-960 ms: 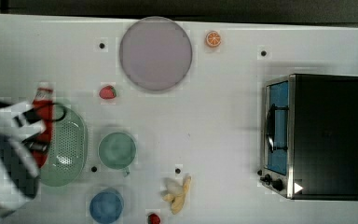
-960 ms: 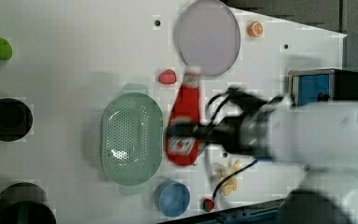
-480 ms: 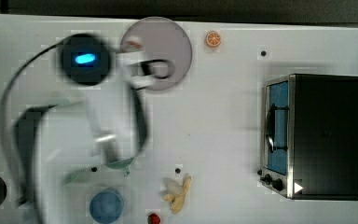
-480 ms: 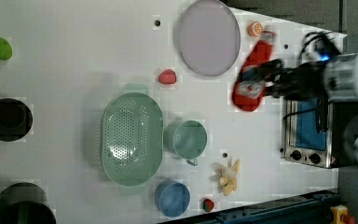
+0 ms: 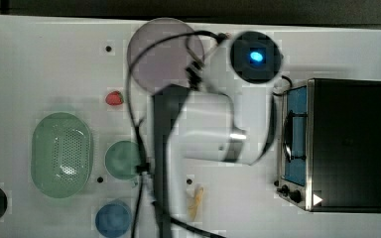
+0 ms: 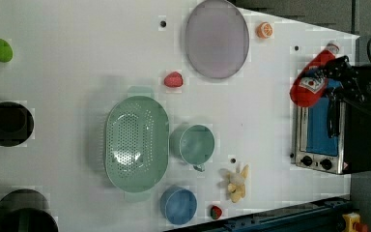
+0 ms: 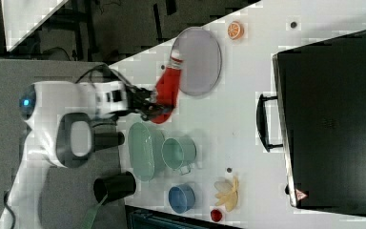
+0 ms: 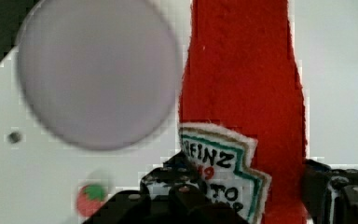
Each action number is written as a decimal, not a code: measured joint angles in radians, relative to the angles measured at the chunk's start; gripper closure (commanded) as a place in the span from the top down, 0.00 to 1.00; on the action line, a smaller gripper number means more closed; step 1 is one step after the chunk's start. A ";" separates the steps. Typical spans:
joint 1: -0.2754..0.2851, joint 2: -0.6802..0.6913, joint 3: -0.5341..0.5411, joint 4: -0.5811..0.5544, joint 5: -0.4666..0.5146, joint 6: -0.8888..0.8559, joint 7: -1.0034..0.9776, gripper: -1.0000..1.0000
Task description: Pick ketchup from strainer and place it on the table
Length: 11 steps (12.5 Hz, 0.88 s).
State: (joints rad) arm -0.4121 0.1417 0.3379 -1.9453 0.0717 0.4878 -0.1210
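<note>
The ketchup (image 8: 242, 93), a red bottle with a white shield label, sits between my gripper's (image 8: 247, 196) black fingers (image 8: 168, 191), which are shut on its lower body. In the left view the ketchup (image 6: 311, 79) hangs in the air with the gripper (image 6: 326, 77), in front of the oven. The right view puts the ketchup (image 7: 167, 90) and gripper (image 7: 152, 107) beside the grey plate. The pale green strainer (image 6: 136, 143) lies on the white table (image 6: 77, 72) with nothing in it, as also in the top view's strainer (image 5: 62, 154). My arm hides the ketchup in the top view.
A grey plate (image 6: 216, 38), an orange slice (image 6: 264, 30), a strawberry (image 6: 173, 79), a green cup (image 6: 195, 144), a blue cup (image 6: 178, 205) and a banana (image 6: 235, 181) lie on the table. A toaster oven (image 5: 335, 144) stands at the top view's right. Black cups (image 6: 7, 123) stand at the left view's left.
My arm has swung across the table, carrying the ketchup from beside the strainer past the plate toward the left view's right. The gripper stays shut on it.
</note>
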 measured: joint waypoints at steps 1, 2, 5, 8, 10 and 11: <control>-0.007 -0.004 -0.021 -0.031 -0.003 0.003 -0.004 0.60; -0.011 -0.005 -0.036 -0.064 -0.006 0.006 -0.007 0.60; -0.017 -0.002 -0.040 -0.178 -0.011 0.034 -0.010 0.60; 0.015 0.037 -0.030 -0.293 -0.012 0.172 -0.014 0.60; 0.039 0.090 -0.029 -0.344 -0.021 0.300 -0.014 0.60; 0.044 0.113 -0.028 -0.365 -0.042 0.339 -0.014 0.64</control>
State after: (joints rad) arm -0.3682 0.2544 0.3101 -2.3105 0.0300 0.8271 -0.1349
